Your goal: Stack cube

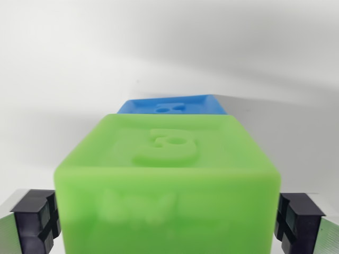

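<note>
A large green cube [167, 180] with an embossed figure on its top face fills the lower middle of the wrist view. My gripper [167, 222] has one black finger pad [37, 219] against the cube's side at the wrist view's left and the other [296, 222] at the wrist view's right, so it is shut on the cube. Behind the green cube, a blue cube [172, 105] shows only its top face with embossed marks; the rest of it is hidden by the green cube.
A plain white surface [63, 74] surrounds both cubes, with soft grey shadows toward the upper right. Nothing else shows.
</note>
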Controlling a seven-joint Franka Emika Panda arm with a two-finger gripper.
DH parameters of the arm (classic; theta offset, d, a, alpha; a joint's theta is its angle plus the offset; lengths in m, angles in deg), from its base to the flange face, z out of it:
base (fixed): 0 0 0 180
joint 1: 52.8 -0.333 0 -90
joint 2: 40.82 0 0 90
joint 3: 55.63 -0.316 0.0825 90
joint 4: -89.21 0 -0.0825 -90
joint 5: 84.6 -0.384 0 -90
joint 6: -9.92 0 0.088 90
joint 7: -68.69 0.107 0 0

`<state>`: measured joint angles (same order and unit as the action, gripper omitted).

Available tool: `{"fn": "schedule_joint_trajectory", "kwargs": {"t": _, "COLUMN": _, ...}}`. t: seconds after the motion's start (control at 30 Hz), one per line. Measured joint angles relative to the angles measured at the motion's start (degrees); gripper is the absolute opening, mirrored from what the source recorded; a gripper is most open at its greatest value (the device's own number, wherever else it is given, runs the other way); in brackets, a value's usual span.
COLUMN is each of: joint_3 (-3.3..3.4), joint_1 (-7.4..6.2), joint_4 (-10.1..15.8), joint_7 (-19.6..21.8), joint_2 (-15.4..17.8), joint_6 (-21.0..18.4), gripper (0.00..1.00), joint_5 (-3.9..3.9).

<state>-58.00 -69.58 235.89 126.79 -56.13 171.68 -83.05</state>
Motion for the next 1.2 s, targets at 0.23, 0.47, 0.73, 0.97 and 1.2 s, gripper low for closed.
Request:
{"fn": "schedule_joint_trajectory", "kwargs": {"t": 0.23, "joint_3": 0.0, "joint_1": 0.0, "joint_4": 0.02, "joint_7": 0.0, "joint_2": 0.14, "joint_6": -0.09, "gripper": 1.0, "joint_5": 0.0}}
{"fn": "schedule_joint_trajectory", "kwargs": {"t": 0.47, "joint_3": -0.03, "joint_1": 0.03, "joint_4": 0.21, "joint_7": -0.05, "joint_2": 1.77, "joint_6": -1.37, "gripper": 1.0, "joint_5": -0.06}}
{"fn": "schedule_joint_trajectory", "kwargs": {"t": 0.73, "joint_3": -0.14, "joint_1": 0.04, "joint_4": 0.5, "joint_7": -0.25, "joint_2": 4.95, "joint_6": -4.23, "gripper": 1.0, "joint_5": -0.37}}
{"fn": "schedule_joint_trajectory", "kwargs": {"t": 0.97, "joint_3": -0.19, "joint_1": 0.04, "joint_4": 0.66, "joint_7": -0.57, "joint_2": 8.55, "joint_6": -7.57, "gripper": 1.0, "joint_5": -0.85}}
{"fn": "schedule_joint_trajectory", "kwargs": {"t": 1.2, "joint_3": -0.23, "joint_1": 0.04, "joint_4": 0.67, "joint_7": -0.86, "joint_2": 12.85, "joint_6": -11.8, "gripper": 1.0, "joint_5": -1.24}}
